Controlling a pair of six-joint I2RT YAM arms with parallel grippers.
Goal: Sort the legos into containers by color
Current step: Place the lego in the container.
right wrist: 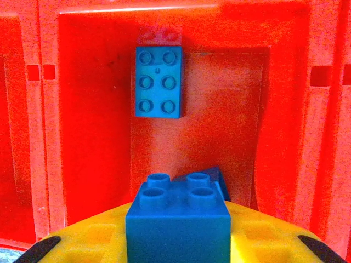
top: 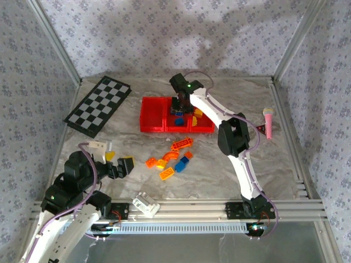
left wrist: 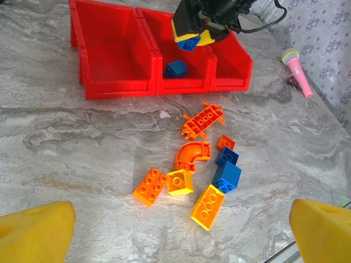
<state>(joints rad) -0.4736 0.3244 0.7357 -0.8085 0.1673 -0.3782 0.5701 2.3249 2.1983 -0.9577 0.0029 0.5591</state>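
The red containers (top: 153, 130) stand at the back middle of the table as three joined compartments (left wrist: 118, 87). My right gripper (top: 180, 112) hangs over the middle compartment, opening around a blue lego (right wrist: 177, 219), also visible from the left wrist (left wrist: 188, 43). Another blue lego (right wrist: 159, 82) lies on that compartment's floor. A yellow lego (top: 198, 113) sits in the right compartment. Several loose orange, blue and yellow legos (top: 174, 159) lie mid-table, among them a curved orange one (left wrist: 192, 156). My left gripper (top: 119, 163) is open near the front left, its yellow fingers (left wrist: 38, 233) empty.
A black-and-white checkerboard (top: 98, 105) lies at the back left. A pink microphone (top: 269, 121) rests near the right rail. A white block (top: 146, 204) sits at the front edge between the arm bases.
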